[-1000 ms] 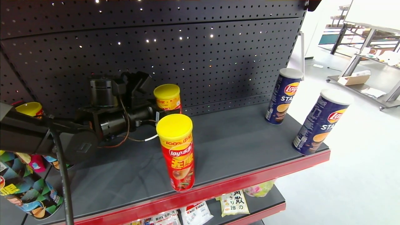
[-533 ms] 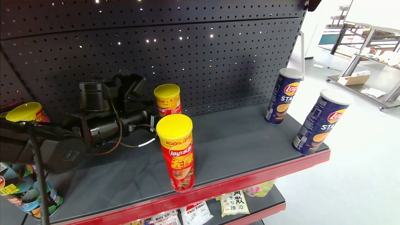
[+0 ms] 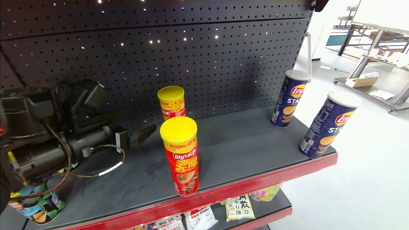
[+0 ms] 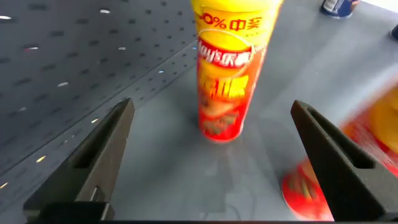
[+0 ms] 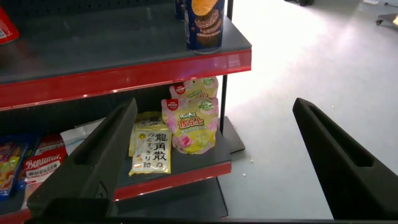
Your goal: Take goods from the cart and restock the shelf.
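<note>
The left tool hung low over the shelf, its two fingers spread wide and holding nothing. It pointed along the board toward the robot's right, close to the pegboard.

Straight ahead of it, on the line between the fingers, stood the rear red can. The can was upright on its base, its long axis vertical, hard by the pegboard and apart from both fingertips. The wrist camera showed the same can centred in the gap with bare shelf around its foot.

The front red can stood upright nearer the shelf's red lip, on the aisle side of the tool's line. The blurred red shape beside one finger was probably this can, though I could not be sure.

To my eye the rear can was already set down. The next move would be a straight retreat along that same line, away from the can, with care not to swing out into the front one.

The right tool was also spread and empty. It sat lower, facing snack bags on the lower shelf, so the left arm was much the nearer to the cans.

Farther right stood a blue can and a second blue can, well apart from either tool.
</note>
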{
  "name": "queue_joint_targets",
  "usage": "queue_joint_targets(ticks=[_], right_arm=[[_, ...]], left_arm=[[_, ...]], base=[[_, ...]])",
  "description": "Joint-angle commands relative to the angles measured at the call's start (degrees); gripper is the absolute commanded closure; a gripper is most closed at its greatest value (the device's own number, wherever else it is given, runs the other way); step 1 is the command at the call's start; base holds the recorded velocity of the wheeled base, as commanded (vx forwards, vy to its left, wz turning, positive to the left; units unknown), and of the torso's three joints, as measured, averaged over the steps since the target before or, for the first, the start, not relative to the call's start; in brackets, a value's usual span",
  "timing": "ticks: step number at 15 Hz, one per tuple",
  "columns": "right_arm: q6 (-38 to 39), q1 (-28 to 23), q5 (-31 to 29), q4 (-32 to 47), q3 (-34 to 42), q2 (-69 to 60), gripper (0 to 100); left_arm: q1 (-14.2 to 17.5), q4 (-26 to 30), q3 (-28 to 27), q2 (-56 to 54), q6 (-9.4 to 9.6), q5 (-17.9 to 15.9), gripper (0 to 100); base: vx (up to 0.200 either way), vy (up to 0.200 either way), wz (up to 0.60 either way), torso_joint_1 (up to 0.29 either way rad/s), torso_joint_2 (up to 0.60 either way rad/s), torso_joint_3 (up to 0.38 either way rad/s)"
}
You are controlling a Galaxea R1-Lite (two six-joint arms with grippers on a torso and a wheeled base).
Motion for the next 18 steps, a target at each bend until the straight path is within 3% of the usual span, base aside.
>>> queue_joint_targets(ticks=[1,4,5,6,8,13,14,16,17,18], right_arm=[[0.01,0.01,0.02,0.00,0.00,0.05,0],[0.01,0.01,0.02,0.00,0.00,0.05,0],[0.01,0.01,0.02,0.00,0.00,0.05,0],[0.01,0.01,0.02,0.00,0.00,0.05,0],[0.01,0.01,0.02,0.00,0.00,0.05,0],[0.01,0.01,0.02,0.00,0.00,0.05,0],[0.01,0.01,0.02,0.00,0.00,0.05,0],[0.01,0.01,0.02,0.00,0.00,0.05,0],[0.01,0.01,0.02,0.00,0.00,0.05,0],[0.01,0.01,0.02,0.00,0.00,0.05,0]], left_arm=[[0.17,3.33,6.16,-13.82,-0.05,2.20,0],[-0.71,18.27,8.18,-28.24,-0.05,2.38,0],[-1.59,30.14,7.57,-37.73,-0.93,2.38,0],[-1.67,35.41,7.48,-43.09,-2.43,2.64,0],[-0.09,41.91,7.57,-51.97,-8.14,2.82,0],[5.27,59.05,8.09,-71.22,-8.75,4.05,0],[5.36,60.72,7.65,-72.80,-8.84,5.72,0],[5.44,61.86,7.04,-72.89,-9.54,13.54,0],[6.24,64.06,7.13,-73.50,-10.86,16.53,0],[9.14,67.66,6.69,-74.38,-11.39,17.05,0]], base=[[0.000,0.000,0.00,0.000,0.00,0.000],[0.000,0.000,0.00,0.000,0.00,0.000],[0.000,0.000,0.00,0.000,0.00,0.000],[0.000,0.000,0.00,0.000,0.00,0.000],[0.000,0.000,0.00,0.000,0.00,0.000],[0.000,0.000,0.00,0.000,0.00,0.000],[0.000,0.000,0.00,0.000,0.00,0.000],[0.000,0.000,0.00,0.000,0.00,0.000],[0.000,0.000,0.00,0.000,0.00,0.000],[0.000,0.000,0.00,0.000,0.00,0.000]])
